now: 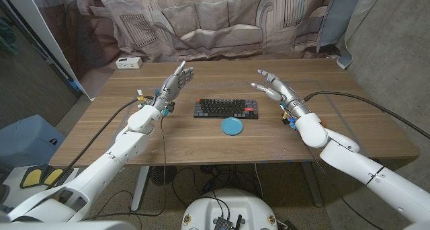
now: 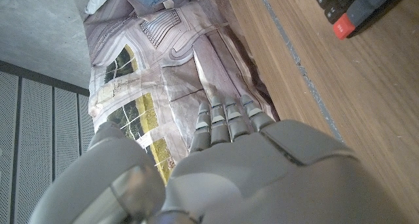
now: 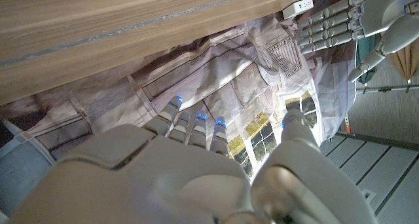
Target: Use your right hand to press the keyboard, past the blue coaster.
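A dark keyboard (image 1: 226,108) with a red key at its right end lies in the middle of the wooden table (image 1: 349,132). A round blue coaster (image 1: 233,126) sits just in front of it, toward me. My right hand (image 1: 274,87) hovers to the right of the keyboard, fingers spread and holding nothing. My left hand (image 1: 176,82) is raised to the left of the keyboard, fingers straight and apart, empty. The keyboard's corner (image 2: 350,8) with a red key shows in the left wrist view. My left hand (image 3: 357,14) also appears in the right wrist view.
A small white box (image 1: 127,63) stands at the table's far left corner. A printed cloth backdrop (image 1: 215,21) hangs behind the table. Black cables (image 1: 363,99) trail across the right side of the tabletop.
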`<move>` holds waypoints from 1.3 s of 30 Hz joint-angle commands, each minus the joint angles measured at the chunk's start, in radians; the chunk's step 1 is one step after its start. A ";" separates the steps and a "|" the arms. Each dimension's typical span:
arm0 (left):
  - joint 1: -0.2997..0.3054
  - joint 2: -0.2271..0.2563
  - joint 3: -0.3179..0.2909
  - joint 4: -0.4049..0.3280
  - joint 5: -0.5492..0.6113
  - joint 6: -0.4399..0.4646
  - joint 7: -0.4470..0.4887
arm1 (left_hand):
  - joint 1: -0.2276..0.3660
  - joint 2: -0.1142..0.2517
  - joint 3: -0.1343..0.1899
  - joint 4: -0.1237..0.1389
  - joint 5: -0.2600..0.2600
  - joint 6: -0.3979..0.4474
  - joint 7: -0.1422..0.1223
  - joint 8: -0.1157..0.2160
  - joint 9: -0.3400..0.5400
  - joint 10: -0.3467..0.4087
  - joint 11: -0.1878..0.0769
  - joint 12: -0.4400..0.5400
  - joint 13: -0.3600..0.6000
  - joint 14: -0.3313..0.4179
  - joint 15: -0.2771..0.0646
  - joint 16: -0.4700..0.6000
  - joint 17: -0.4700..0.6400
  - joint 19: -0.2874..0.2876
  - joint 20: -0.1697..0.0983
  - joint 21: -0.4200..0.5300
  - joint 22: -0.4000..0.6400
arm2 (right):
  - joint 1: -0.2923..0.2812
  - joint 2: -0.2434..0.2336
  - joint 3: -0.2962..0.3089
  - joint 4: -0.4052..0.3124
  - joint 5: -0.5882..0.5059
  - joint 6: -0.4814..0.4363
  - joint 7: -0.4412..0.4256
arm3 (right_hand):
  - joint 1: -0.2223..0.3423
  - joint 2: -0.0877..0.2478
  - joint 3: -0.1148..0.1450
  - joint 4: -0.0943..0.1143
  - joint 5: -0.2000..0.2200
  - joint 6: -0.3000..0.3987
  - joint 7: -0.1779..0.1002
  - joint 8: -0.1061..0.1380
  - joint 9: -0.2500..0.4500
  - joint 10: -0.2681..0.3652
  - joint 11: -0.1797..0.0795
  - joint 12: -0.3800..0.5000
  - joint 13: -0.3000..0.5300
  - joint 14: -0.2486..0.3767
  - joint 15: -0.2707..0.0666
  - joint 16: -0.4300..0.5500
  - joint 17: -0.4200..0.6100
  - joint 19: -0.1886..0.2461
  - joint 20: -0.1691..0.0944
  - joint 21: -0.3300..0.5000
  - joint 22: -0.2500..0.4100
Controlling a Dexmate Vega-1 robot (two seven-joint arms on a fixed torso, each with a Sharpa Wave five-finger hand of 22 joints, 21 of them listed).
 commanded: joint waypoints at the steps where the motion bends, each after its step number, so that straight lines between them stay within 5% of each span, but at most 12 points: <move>1: 0.010 0.009 -0.006 -0.014 -0.003 0.012 0.010 | 0.007 0.008 0.003 -0.005 -0.002 0.012 -0.002 0.006 0.003 0.006 -0.002 -0.001 0.002 0.007 0.004 -0.002 0.003 0.009 -0.001 -0.002 0.004 | 0.016 0.056 0.017 0.111 0.135 0.188 0.039 | 0.002 -0.013 -0.003 0.000 -0.001 0.009 0.007 0.003 0.001 0.008 0.004 0.001 0.000 0.012 -0.001 0.006 0.001 0.027 -0.005 0.010 -0.001; 13: 0.009 0.017 -0.003 -0.041 -0.009 0.035 0.004 | 0.007 0.010 0.003 -0.006 -0.002 0.011 0.000 0.006 0.003 0.003 -0.005 -0.002 0.002 0.002 0.005 -0.004 0.003 0.012 -0.003 -0.005 0.004 | 0.039 0.173 0.025 0.272 0.323 0.366 0.096 | 0.002 -0.027 -0.011 0.000 0.000 0.044 0.022 0.010 0.002 0.046 0.019 0.006 -0.001 0.033 0.006 0.001 0.001 0.079 0.000 0.010 -0.003; 28: -0.004 0.014 0.009 -0.051 0.042 0.031 0.044 | 0.008 0.011 0.002 -0.007 -0.003 0.011 0.001 0.007 0.003 0.004 -0.003 -0.002 0.002 0.000 0.006 -0.004 0.003 0.015 -0.007 -0.009 0.004 | 0.059 0.175 0.049 0.306 0.420 0.369 0.170 | -0.002 -0.036 -0.018 0.002 0.000 0.059 0.035 0.010 0.001 0.061 0.022 0.006 -0.001 0.055 0.010 0.003 0.002 0.100 0.001 0.006 -0.003; 39: -0.058 -0.012 0.018 0.048 0.022 -0.001 -0.027 | 0.008 0.012 0.002 -0.008 -0.003 0.009 0.001 0.007 0.003 0.002 -0.001 -0.003 0.002 -0.001 0.006 -0.005 0.003 0.014 -0.008 -0.013 0.004 | 0.125 0.202 0.053 0.397 0.582 0.397 0.320 | -0.023 -0.052 -0.034 0.011 0.001 0.094 0.062 0.016 0.003 0.059 0.066 -0.003 0.000 0.057 0.021 -0.006 0.005 0.106 0.007 -0.010 -0.003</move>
